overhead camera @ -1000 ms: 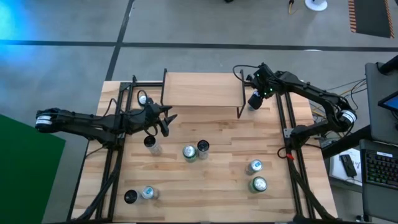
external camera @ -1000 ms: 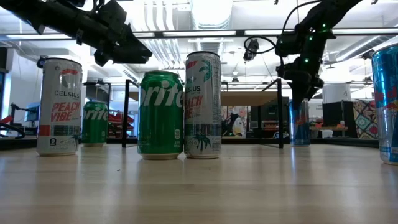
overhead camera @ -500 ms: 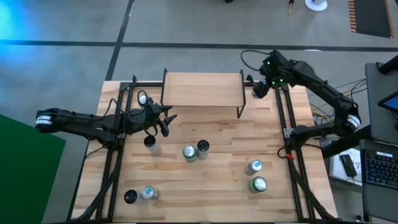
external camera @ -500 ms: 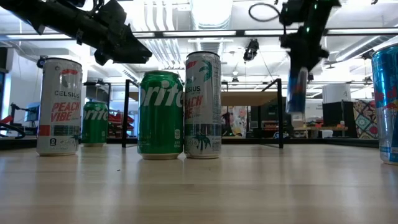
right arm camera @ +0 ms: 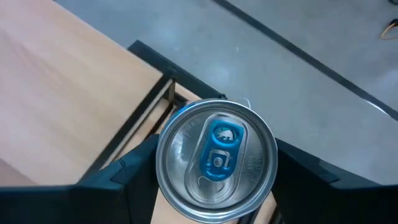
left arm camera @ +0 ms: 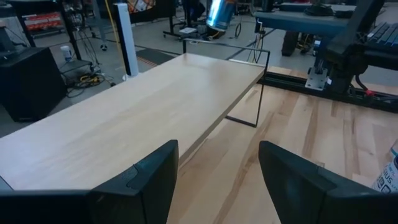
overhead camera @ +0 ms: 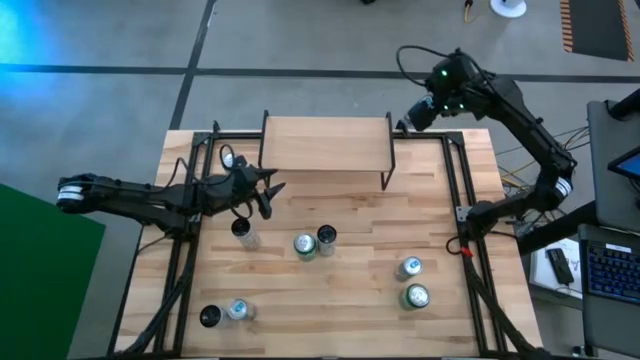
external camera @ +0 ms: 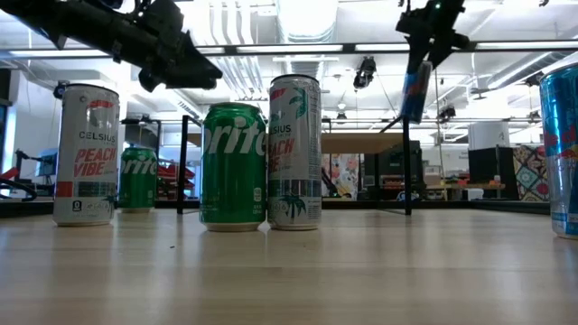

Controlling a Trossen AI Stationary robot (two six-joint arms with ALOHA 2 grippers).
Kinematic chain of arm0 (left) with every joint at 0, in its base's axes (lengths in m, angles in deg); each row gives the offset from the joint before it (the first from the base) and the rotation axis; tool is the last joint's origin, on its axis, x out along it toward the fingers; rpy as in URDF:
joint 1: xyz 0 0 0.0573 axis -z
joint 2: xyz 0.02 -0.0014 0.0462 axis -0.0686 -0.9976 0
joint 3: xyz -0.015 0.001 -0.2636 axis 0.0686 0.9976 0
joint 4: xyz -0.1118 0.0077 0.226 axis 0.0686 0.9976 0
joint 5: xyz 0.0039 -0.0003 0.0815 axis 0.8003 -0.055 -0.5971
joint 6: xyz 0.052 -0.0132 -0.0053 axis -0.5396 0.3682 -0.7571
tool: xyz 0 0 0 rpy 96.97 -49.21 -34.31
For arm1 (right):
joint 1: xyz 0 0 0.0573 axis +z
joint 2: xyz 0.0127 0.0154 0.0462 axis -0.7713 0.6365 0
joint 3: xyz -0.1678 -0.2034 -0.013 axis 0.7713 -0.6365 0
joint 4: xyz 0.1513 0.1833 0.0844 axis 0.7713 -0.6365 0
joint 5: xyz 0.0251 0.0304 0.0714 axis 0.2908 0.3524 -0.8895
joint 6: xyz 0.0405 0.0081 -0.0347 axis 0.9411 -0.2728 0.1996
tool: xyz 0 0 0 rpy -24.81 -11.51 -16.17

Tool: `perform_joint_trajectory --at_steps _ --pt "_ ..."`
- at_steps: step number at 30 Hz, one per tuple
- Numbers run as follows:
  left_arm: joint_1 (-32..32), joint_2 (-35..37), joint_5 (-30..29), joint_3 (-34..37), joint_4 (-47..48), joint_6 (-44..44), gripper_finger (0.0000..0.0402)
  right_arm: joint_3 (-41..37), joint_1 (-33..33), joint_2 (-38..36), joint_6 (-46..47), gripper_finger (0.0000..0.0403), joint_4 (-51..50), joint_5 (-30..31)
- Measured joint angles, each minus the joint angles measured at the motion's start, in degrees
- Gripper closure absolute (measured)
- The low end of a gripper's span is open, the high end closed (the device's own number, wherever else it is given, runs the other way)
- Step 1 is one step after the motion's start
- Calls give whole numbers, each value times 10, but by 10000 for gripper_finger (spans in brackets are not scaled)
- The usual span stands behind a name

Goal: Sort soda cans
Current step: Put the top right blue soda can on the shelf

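At the tabletop's (overhead camera: pixel 350 300) left, the left gripper (overhead camera: pixel 270 193) hangs with its fingers apart and nothing between them, just off the near left corner of the raised wooden shelf (overhead camera: pixel 325 143) at the far side. Soda cans stand scattered on the boards: a Sprite can (overhead camera: pixel 229 159) beside the shelf's left leg, a white Celsius can (overhead camera: pixel 243 233) near the waiting arm, a black-topped can (overhead camera: pixel 209 317) and a silver-topped can (overhead camera: pixel 237 309) together at the near left edge, a green Sprite can (external camera: pixel 233 168) and a second Celsius can (external camera: pixel 294 152) touching at centre, and two more cans (overhead camera: pixel 410 281) at the near right.

High at the far right, the right gripper (overhead camera: pixel 411 115) is clamped on a blue soda can (external camera: pixel 414 91), carried tilted in the air over the shelf's far right corner; the right wrist view looks straight down on its silver lid and blue tab (right arm camera: pixel 217 149), a finger on either side.

The step in hand looks like setting this can on the shelf. Done well, that means bringing the can upright before lowering, clearing the black shelf frame, and letting go only once its base sits flat and well in from the edge, since a slim can set down tilted may tip. It would also help to leave room alongside for cans of the same colour.
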Motion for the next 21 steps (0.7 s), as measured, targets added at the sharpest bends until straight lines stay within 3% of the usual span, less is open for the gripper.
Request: perform_joint_trajectory --at_steps 12,21 --pt "-1 0 0 0 -17 -30 192 224 1 165 -10 163 -117 -1" --pt "-1 0 0 0 -17 -30 192 355 31 269 -25 163 -187 -51"
